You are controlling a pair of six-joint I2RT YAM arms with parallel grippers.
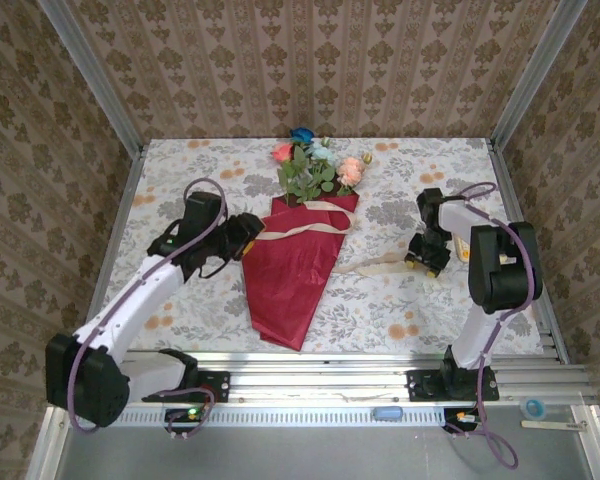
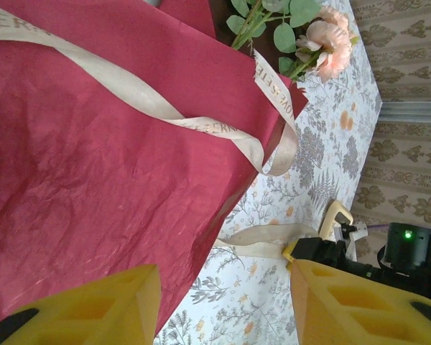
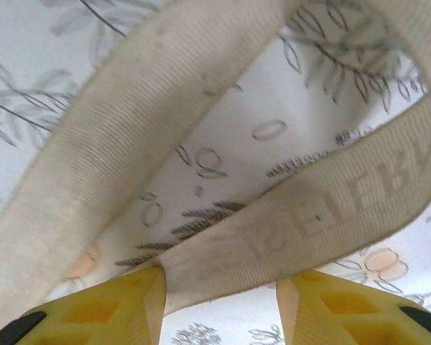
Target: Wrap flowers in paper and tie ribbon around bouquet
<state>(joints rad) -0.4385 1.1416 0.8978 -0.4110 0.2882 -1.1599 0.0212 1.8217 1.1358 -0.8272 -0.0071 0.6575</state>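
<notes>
The bouquet lies mid-table: flowers stick out of a tapering cone of dark red paper that points toward me. A beige ribbon crosses the cone's upper part, and its tail runs right over the cloth. My left gripper sits at the cone's left edge. Its jaws stand open over the paper edge, holding nothing. My right gripper is at the tail's end. In the right wrist view the ribbon loops up and lies across the gap of the open right gripper, touching both fingers.
A floral tablecloth covers the table, which is walled by patterned panels at the back and both sides. An aluminium rail carrying the arm bases runs along the near edge. The right arm's upright link stands close to the right edge.
</notes>
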